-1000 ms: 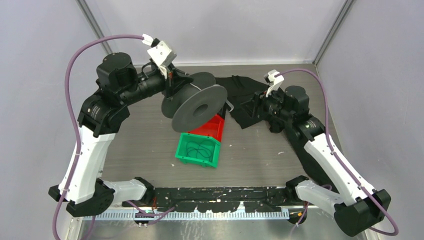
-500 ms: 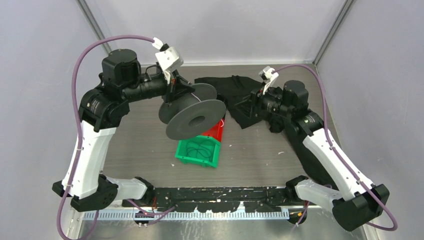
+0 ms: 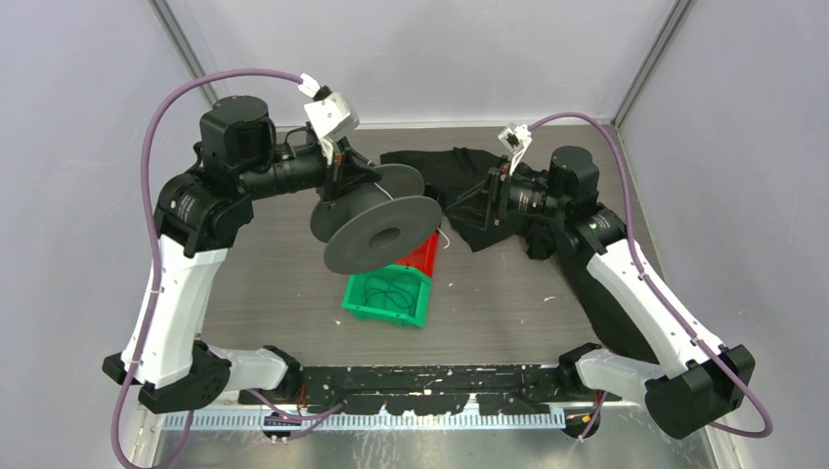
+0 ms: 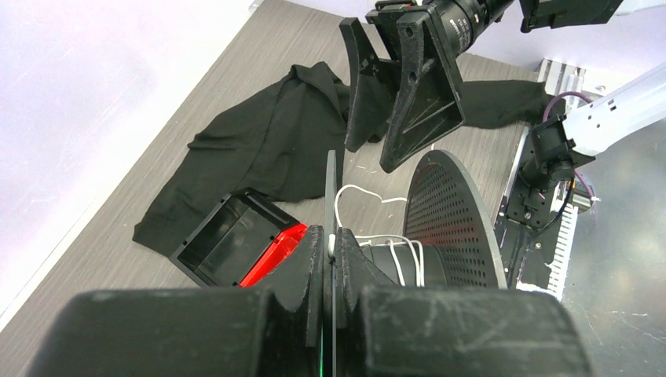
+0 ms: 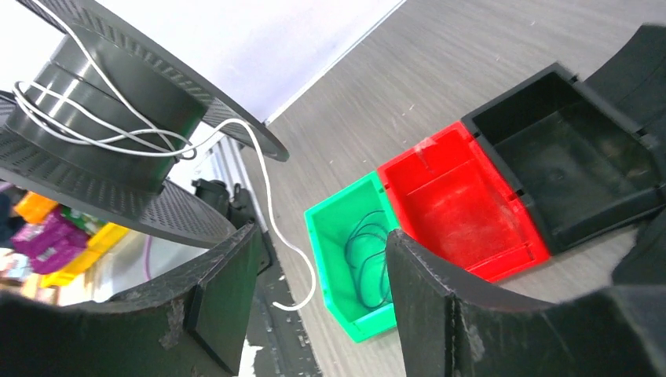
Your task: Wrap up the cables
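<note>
A dark grey spool point(image 3: 381, 234) hangs in the air over the bins. My left gripper point(image 3: 337, 181) is shut on its thin rear flange point(image 4: 331, 188), seen edge-on between my jaws point(image 4: 332, 239). The white cable point(image 4: 400, 263) makes a few turns round the spool's hub. Its loose end point(image 5: 271, 212) curls down off the hub and hangs free. My right gripper point(image 3: 459, 205) is open and empty just right of the spool, its fingers point(image 4: 408, 94) pointing at it. In the right wrist view the cable end hangs between my open jaws point(image 5: 320, 243), touching neither.
A green bin point(image 3: 352, 293) holding thin dark cable loops point(image 5: 365, 259) sits under the spool, with a red bin point(image 5: 455, 196) and a black bin point(image 5: 565, 157) behind it. Black cloth point(image 3: 469, 171) lies at the back and under the right arm.
The left arm lowered the spool slightly toward the front, then held still. The right gripper moved left, closer to the spool, still open.
</note>
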{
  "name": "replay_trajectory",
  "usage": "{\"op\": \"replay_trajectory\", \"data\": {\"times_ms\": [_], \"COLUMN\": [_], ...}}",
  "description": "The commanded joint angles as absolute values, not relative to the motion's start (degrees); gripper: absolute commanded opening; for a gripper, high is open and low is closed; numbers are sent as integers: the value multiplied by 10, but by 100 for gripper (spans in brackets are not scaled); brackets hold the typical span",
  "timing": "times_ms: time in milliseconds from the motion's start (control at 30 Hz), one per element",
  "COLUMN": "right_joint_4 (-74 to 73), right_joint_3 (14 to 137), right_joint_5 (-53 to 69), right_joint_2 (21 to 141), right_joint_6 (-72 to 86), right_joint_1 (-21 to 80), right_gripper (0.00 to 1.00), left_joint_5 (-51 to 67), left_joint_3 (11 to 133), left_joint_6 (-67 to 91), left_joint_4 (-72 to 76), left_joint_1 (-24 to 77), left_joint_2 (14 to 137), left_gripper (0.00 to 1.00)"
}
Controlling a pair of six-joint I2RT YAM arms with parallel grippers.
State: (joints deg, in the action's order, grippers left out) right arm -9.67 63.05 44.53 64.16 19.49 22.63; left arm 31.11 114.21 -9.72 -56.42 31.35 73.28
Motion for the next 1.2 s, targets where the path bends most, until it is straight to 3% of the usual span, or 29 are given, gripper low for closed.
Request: {"op": "replay_trajectory", "data": {"times_ms": [0, 300, 567, 933, 1100, 1167], "right_joint_4": [-54, -22, -35, -20, -24, -35], "right_joint_3": [609, 554, 534, 529, 529, 527], "right_joint_5": [467, 488, 497, 505, 488, 462], "right_joint_2": [646, 653, 644, 663, 670, 669], "right_joint_6": [290, 413, 416, 425, 420, 412], "right_joint_1": [225, 227, 239, 257, 260, 263], "right_gripper": [65, 64, 62, 38, 2, 1], "left_joint_5": [319, 309, 307, 302, 277, 245], "left_joint_3": [1164, 1147, 1136, 1133, 1126, 1115], "left_joint_6": [-100, -96, -91, -89, -72, -40], "left_joint_4": [-518, -503, -493, -487, -469, -436], "left_joint_1": [310, 310, 310, 310, 310, 310], "left_joint_2": [728, 720, 718, 717, 714, 712], "left_gripper": [0, 0, 0, 0, 0, 0]}}
